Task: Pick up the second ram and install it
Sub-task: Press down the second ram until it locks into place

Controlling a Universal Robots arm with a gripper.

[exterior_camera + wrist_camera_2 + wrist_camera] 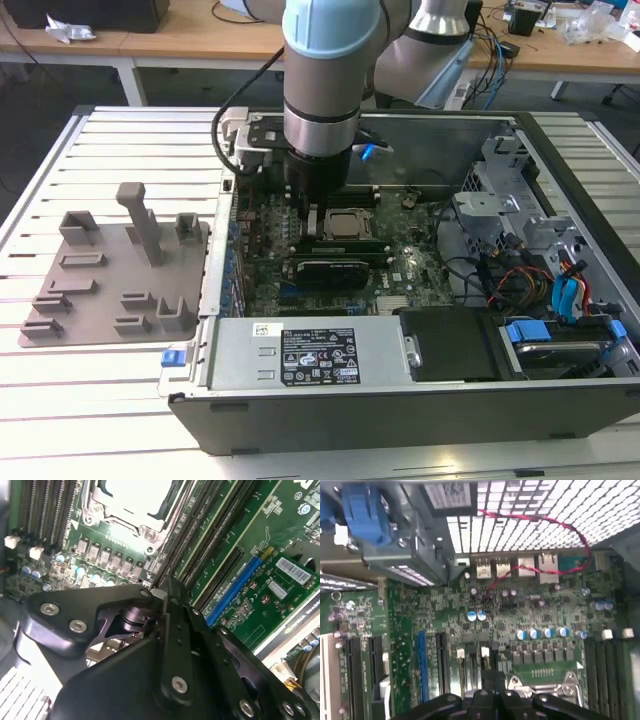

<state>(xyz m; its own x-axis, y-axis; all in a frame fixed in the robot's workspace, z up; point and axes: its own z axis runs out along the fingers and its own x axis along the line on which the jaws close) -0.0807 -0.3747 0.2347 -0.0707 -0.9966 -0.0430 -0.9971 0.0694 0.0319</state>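
In the exterior view my gripper (310, 205) is down inside the open computer case, right over the motherboard (400, 270) and beside the CPU socket (345, 225). In the second wrist view the gripper (166, 591) hangs over the end of the long black slots (210, 545) next to the socket (132, 500). Its fingers are drawn together to a narrow tip, and I see nothing green between them. The first wrist view shows the gripper (492, 682) near slots with white clips (485, 652). The second ram is hidden.
A grey plastic tray (110, 270) with upright blocks lies on the slatted table at the exterior view's left. Inside the case are a power supply (300, 355), a black card (325, 268), drive cages and cables (560, 290). A red-and-black wire (540, 517) crosses above the rear ports.
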